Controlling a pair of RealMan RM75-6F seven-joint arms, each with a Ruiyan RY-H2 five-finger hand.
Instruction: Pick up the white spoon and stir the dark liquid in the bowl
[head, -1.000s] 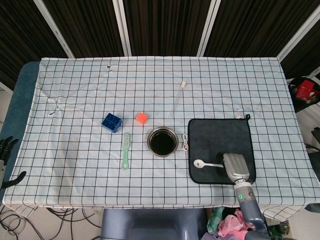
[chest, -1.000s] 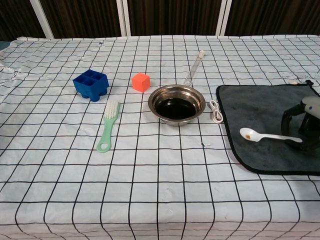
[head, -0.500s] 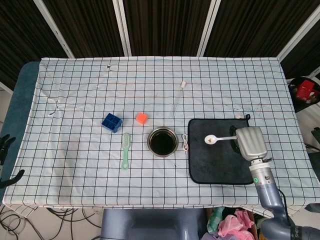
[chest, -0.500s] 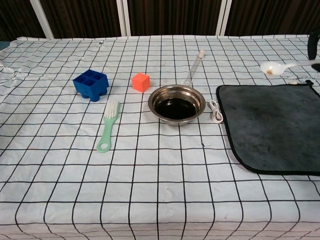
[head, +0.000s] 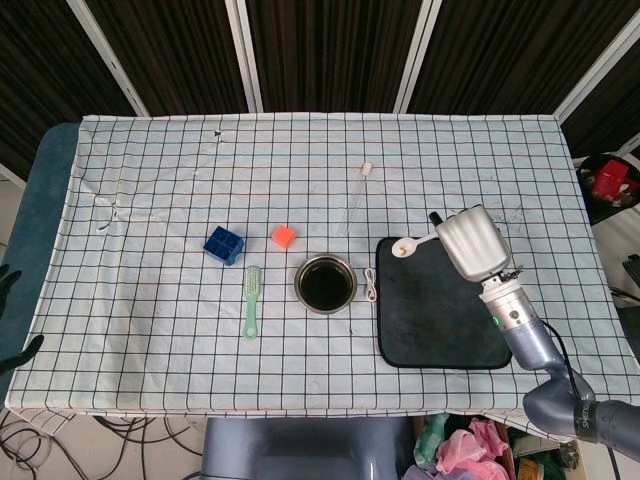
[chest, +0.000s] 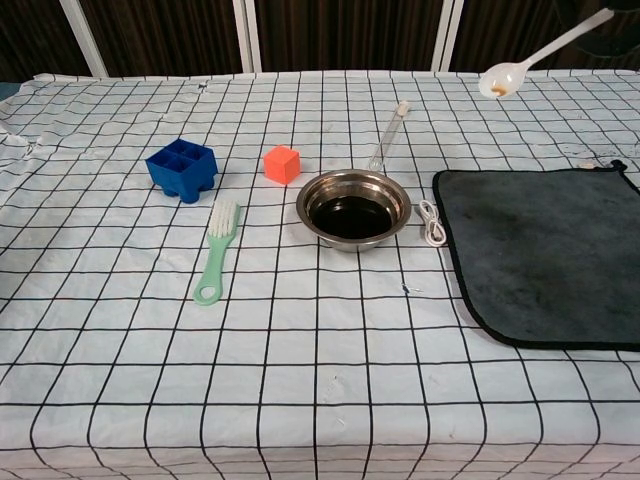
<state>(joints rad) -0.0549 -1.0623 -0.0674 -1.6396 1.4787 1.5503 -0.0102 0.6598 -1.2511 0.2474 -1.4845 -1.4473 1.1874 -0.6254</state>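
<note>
Right hand (head: 468, 243) has lifted the white spoon (head: 414, 243) clear of the dark mat (head: 440, 320), fingers closed round the handle, scoop tipped down. Spoon now rides in the air at about 3 o'clock of the bowl (head: 325, 284), closer than a second ago. Pickup looks done; dipping and stirring remain. Left hand (head: 8, 310) barely visible, grip unreadable.

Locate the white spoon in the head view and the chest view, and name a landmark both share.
Head view: white spoon right of centre, bowl end over the dark mat's upper-left corner, held by the right hand.
Chest view: white spoon at top right, raised, handle leaving frame.
Shared landmark: metal bowl of dark liquid.
</note>
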